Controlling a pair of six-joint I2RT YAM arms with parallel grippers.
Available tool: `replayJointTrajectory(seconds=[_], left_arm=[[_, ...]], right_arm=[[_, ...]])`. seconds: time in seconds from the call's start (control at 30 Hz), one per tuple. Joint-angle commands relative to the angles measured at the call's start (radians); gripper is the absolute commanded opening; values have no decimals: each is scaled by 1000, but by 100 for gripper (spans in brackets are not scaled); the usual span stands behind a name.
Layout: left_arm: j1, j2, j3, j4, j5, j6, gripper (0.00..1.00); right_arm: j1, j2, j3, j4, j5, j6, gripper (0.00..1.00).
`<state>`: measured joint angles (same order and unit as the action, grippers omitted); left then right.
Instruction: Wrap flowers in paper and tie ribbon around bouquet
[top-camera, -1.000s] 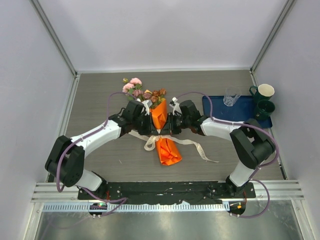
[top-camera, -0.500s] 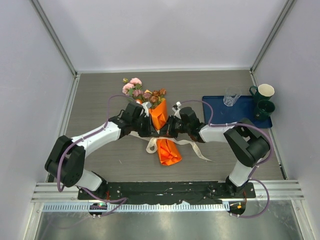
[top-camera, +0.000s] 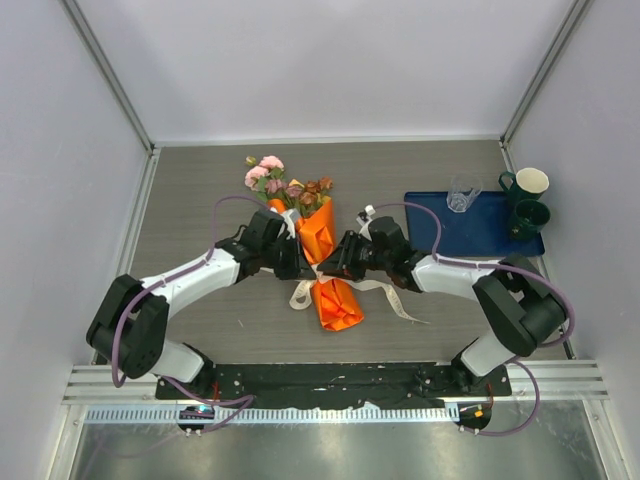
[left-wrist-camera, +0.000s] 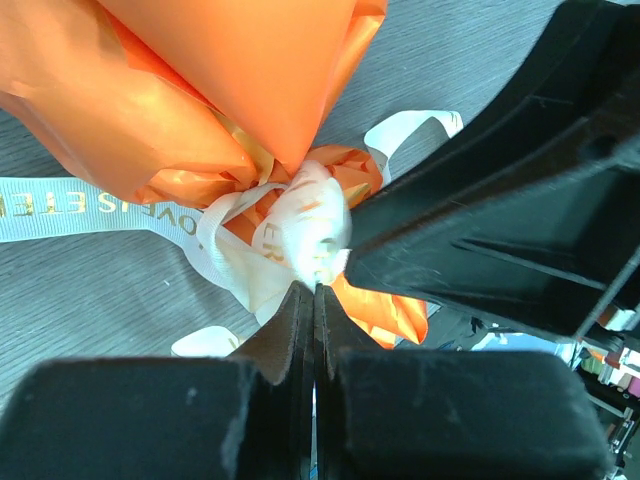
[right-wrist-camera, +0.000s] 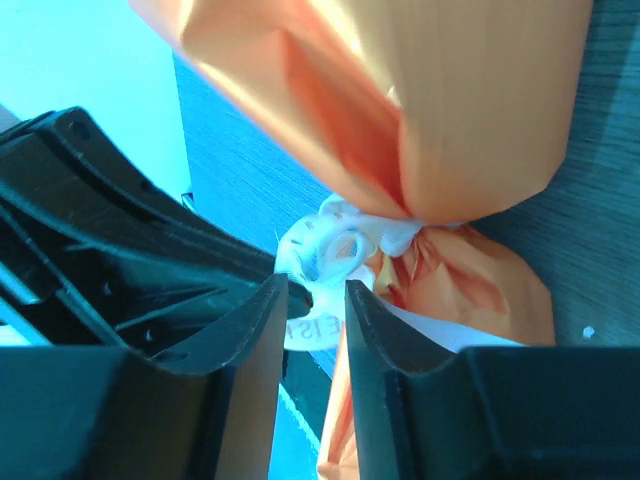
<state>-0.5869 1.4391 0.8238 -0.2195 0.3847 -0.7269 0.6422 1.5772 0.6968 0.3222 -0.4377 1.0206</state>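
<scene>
The bouquet lies at the table's middle, its flowers (top-camera: 268, 178) sticking out of the orange paper (top-camera: 318, 232) toward the far left. The paper is pinched at the waist and flares again below (top-camera: 336, 306). The cream ribbon (top-camera: 392, 292) is knotted round that waist, with tails trailing left and right. My left gripper (top-camera: 298, 260) is shut, its tips (left-wrist-camera: 315, 287) pinching the ribbon knot (left-wrist-camera: 312, 228). My right gripper (top-camera: 342, 264) faces it from the other side, open (right-wrist-camera: 315, 290), with the knot's loop (right-wrist-camera: 338, 248) just ahead of its fingers and a printed ribbon strip (right-wrist-camera: 315, 328) lying in the gap.
A blue tray (top-camera: 440, 238) sits at the right with a clear glass (top-camera: 462, 193) on it. A white-lined mug (top-camera: 529, 182) and a dark green mug (top-camera: 531, 216) stand at its far right end. Enclosure walls close in on three sides.
My right gripper shut at the knot, then opened again, still at the knot. The left gripper stayed shut at the waist.
</scene>
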Motion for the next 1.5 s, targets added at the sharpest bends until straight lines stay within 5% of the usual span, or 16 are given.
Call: replayJointTrajectory(seconds=[0.0, 0.2, 0.93, 1.13, 1.37, 1.47], left_arm=[[-1, -26, 11, 34, -4, 4, 0], [-1, -26, 8, 35, -3, 6, 0], [-19, -6, -23, 141, 51, -63, 0], [-37, -5, -35, 140, 28, -72, 8], [-36, -71, -26, 22, -27, -19, 33], [-18, -129, -25, -46, -49, 6, 38]], right_arm=[[2, -81, -16, -32, 17, -36, 41], [4, -60, -5, 35, -10, -19, 52], [59, 142, -39, 448, -19, 390, 50], [62, 152, -74, 511, 13, 429, 40], [56, 194, -121, 659, -19, 469, 2], [48, 216, -143, 739, -36, 473, 0]])
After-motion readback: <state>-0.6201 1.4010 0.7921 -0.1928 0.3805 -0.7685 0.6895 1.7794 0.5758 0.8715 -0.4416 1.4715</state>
